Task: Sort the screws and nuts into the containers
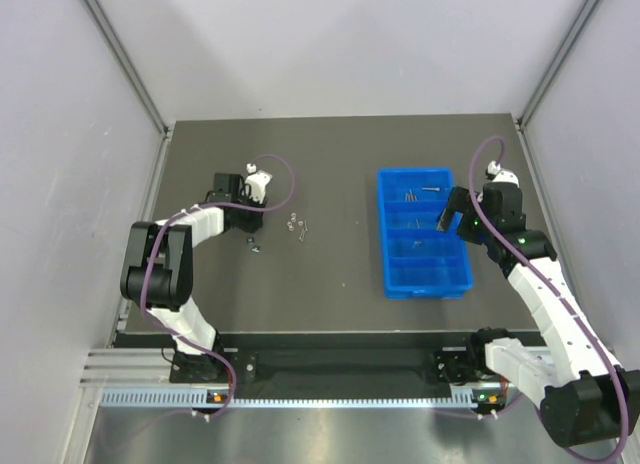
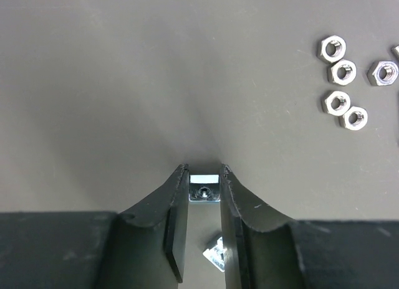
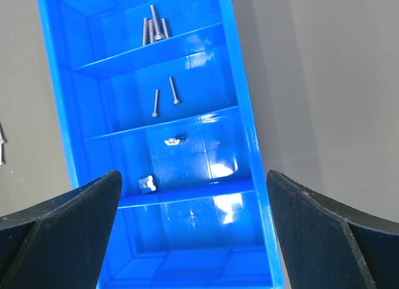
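Dark tabletop [image 2: 124, 83]: the left gripper [image 2: 204, 177] pinches a square nut [image 2: 204, 192], presumably for transfer. The right gripper [image 3: 193, 177] gapes empty over the blue tray [image 3: 244, 108].

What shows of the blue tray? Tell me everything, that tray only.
The blue tray is a rectangular bin of glossy bright plastic, split by crosswise walls into four compartments. It lies flat on the dark table, right of centre. Screws lie in the two far compartments, two small nut-like pieces in the third; the nearest looks empty. The open right gripper hangs over it, no contact visible.
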### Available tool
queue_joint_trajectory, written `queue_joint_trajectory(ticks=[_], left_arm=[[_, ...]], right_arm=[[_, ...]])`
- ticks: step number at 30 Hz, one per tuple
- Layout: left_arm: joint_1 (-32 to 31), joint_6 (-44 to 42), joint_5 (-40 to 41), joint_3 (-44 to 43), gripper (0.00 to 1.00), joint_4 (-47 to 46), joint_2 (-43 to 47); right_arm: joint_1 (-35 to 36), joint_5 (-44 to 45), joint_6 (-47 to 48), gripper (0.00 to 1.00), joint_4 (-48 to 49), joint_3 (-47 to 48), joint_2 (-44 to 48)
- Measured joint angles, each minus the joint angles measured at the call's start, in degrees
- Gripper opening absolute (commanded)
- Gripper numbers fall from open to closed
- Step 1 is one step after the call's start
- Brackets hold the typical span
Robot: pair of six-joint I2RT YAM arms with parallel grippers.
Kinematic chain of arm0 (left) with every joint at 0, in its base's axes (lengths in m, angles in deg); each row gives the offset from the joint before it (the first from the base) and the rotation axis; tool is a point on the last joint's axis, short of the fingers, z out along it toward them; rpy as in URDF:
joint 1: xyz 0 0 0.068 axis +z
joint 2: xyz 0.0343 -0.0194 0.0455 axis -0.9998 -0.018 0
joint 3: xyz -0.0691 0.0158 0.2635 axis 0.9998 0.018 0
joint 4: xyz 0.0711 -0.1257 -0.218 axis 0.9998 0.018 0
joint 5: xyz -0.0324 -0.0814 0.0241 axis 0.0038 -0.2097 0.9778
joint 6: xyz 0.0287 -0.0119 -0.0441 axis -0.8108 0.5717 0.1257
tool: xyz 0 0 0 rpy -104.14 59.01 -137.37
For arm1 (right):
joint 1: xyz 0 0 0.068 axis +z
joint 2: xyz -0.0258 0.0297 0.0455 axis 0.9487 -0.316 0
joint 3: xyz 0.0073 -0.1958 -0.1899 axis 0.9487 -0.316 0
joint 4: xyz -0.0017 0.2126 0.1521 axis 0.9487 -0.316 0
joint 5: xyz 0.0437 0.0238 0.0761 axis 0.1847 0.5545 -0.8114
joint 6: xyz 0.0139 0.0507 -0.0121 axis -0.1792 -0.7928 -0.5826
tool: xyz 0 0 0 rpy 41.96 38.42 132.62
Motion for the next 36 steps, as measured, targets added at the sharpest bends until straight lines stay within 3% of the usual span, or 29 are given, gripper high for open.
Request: queue_joint_trajectory(ticks=[6, 12, 16, 19, 20, 24, 32, 36], left_arm=[[0.0, 0.1, 1.1, 0.0, 0.41, 1.4, 0.5], [0.0, 0.7, 2.8, 0.0, 0.42, 3.0, 1.1], [0.0, 1.6, 3.2, 0.0, 0.38, 3.3, 1.2], [-0.3, 2.3, 3.4, 0.0, 0.27, 3.5, 1.2], [-0.5, 2.4, 3.6, -0.1, 0.18, 3.5, 1.2], [-0.8, 3.7, 4.3, -0.2, 0.09, 3.7, 1.2], [-4.9, 13.0, 9.6, -0.1, 0.06, 6.8, 4.4], [-14.3, 21.0, 14.3, -0.2, 0.05, 7.1, 12.1]], right_arm=[[0.0, 0.0, 0.0, 1.0, 0.0, 0.0, 0.3], [0.0, 0.0, 0.0, 1.0, 0.0, 0.0, 0.4], [0.0, 0.0, 0.0, 1.0, 0.0, 0.0, 0.4], [0.0, 0.0, 0.0, 1.0, 0.0, 0.0, 0.5], [0.0, 0.0, 0.0, 1.0, 0.0, 0.0, 0.6], [0.0, 0.0, 0.0, 1.0, 0.0, 0.0, 0.9], [0.0, 0.0, 0.0, 1.0, 0.0, 0.0, 1.0], [0.0, 0.0, 0.0, 1.0, 0.0, 0.0, 1.0]])
